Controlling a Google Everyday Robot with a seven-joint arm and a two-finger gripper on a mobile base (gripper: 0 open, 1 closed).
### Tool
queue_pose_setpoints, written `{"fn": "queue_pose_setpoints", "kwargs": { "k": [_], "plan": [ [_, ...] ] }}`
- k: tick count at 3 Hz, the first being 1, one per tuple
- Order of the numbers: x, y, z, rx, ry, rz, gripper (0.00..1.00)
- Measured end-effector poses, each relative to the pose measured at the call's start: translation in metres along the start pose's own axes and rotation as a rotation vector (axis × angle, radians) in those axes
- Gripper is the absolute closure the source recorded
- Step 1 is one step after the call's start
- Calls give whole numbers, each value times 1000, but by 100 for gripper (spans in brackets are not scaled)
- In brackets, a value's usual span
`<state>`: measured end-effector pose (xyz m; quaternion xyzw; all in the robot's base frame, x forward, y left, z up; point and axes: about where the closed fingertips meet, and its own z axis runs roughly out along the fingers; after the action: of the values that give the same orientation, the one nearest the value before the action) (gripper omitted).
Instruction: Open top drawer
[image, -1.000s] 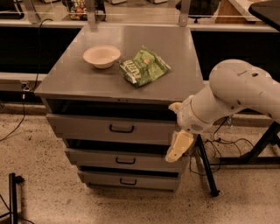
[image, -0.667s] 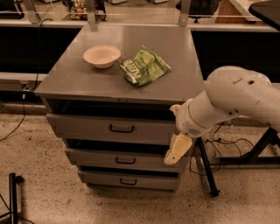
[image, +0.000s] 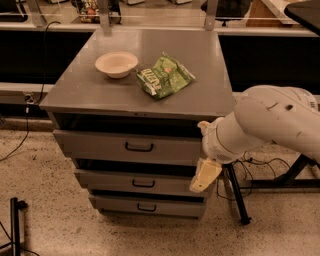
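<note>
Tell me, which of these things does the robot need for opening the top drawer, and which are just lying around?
For the job:
top drawer; its handle; gripper, at a front corner of the cabinet, level with the middle drawer.

Just lying about:
bowl and green bag, both on the cabinet; middle drawer; bottom drawer.

The tool (image: 204, 174) hangs at the right end of the drawer fronts, overlapping the top drawer (image: 100, 144) at its corner. The drawer's handle (image: 139, 147) stands uncovered, with open floor (image: 75, 220) before it. A black stand leg (image: 236, 197) crowds the right side, just behind the arm. A bowl (image: 116, 64) and bag (image: 165, 75) take the middle of the table (image: 90, 92).
</note>
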<state>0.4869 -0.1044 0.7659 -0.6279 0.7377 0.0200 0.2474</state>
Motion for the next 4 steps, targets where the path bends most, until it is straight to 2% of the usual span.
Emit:
{"fn": "queue_pose_setpoints", "kwargs": {
  "k": [1,2,3,4],
  "plan": [
    [-10,-2,22,-33,-19,-16,0],
    [-37,-4,55,-36,-58,-70,0],
    [-55,-6,78,12,-43,-115,0],
    [-44,-6,77,65,-13,-131,0]
  ]
}}
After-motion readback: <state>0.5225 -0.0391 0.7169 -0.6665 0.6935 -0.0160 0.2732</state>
